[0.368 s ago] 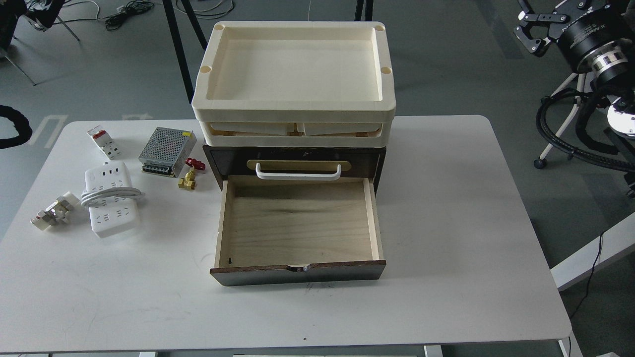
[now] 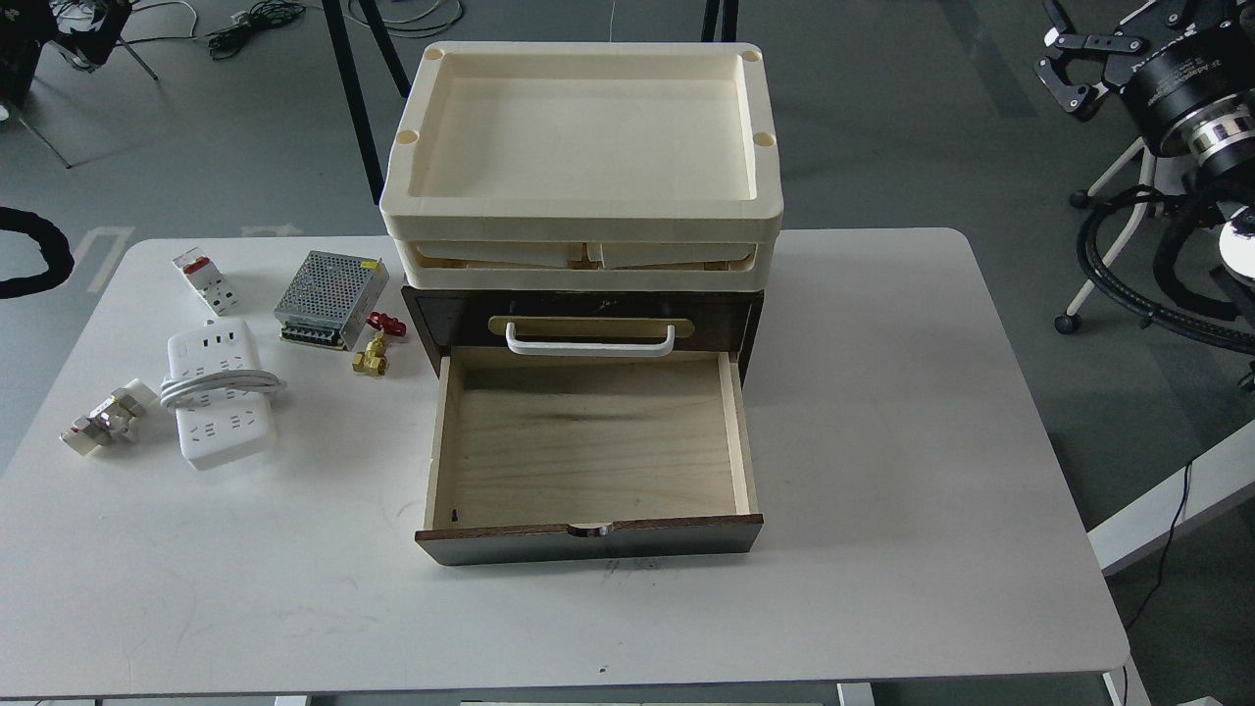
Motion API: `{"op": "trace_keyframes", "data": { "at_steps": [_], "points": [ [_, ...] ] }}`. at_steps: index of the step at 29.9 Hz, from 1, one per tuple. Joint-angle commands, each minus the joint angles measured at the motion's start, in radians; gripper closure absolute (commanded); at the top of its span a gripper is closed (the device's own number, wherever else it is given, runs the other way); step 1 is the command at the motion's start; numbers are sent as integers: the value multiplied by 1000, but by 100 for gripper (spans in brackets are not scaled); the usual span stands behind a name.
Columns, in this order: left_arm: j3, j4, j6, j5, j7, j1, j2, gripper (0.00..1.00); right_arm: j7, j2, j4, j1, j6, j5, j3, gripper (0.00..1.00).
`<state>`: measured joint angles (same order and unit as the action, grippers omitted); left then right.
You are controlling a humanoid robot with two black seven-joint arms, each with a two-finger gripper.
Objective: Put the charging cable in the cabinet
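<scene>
White is the colour of the table [image 2: 882, 412] I look down on from my head, and it is the only view I have. On the left part of it lies the charging cable [image 2: 218, 397], a long white block with rows of plug holes and a thick white cord wrapped around its middle. It lies flat on the table, well apart from the cabinet [image 2: 586, 431], and nothing holds it. The cabinet is dark brown wood and stands in the middle of the table. Its pale wooden drawer [image 2: 588, 441] is pulled out toward me, and I can see its bare bottom. A white bar handle [image 2: 589, 341] sits on the front above the open drawer. Cream trays [image 2: 582, 147] are stacked on top of the cabinet. Near the cable are small things: a white and red block [image 2: 204, 281] behind it, a silver metal box with little holes [image 2: 328, 286] beside that, a small brass valve with a red knob [image 2: 375, 345] close to the cabinet, and a little white plug piece [image 2: 101, 417] to the cable's left. My right pincer [image 2: 1061, 69] is up high at the far right, off the table, with its two black fingers spread apart and nothing between them. My left pincer is partly in the picture, at the top left corner; a dark curved bit of my left arm [image 2: 34, 250] shows at the left edge.
</scene>
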<state>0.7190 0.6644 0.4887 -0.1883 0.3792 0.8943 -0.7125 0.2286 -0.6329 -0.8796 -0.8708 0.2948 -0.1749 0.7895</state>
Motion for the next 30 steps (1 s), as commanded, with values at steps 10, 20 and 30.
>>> {"op": "trace_keyframes", "data": {
  "at_steps": [10, 20, 30],
  "points": [
    [238, -45, 0, -48, 109, -5, 93, 0, 0, -54, -4, 59, -3, -3, 8, 0],
    [335, 295, 0, -56, 109, -124, 10, 0, 0, -65, -2, 90, -3, -6, 48, 0],
    [368, 799, 0, 163, 109, -414, -376, 0, 0, -65, -7, 110, -2, -9, 56, 0]
  ]
}}
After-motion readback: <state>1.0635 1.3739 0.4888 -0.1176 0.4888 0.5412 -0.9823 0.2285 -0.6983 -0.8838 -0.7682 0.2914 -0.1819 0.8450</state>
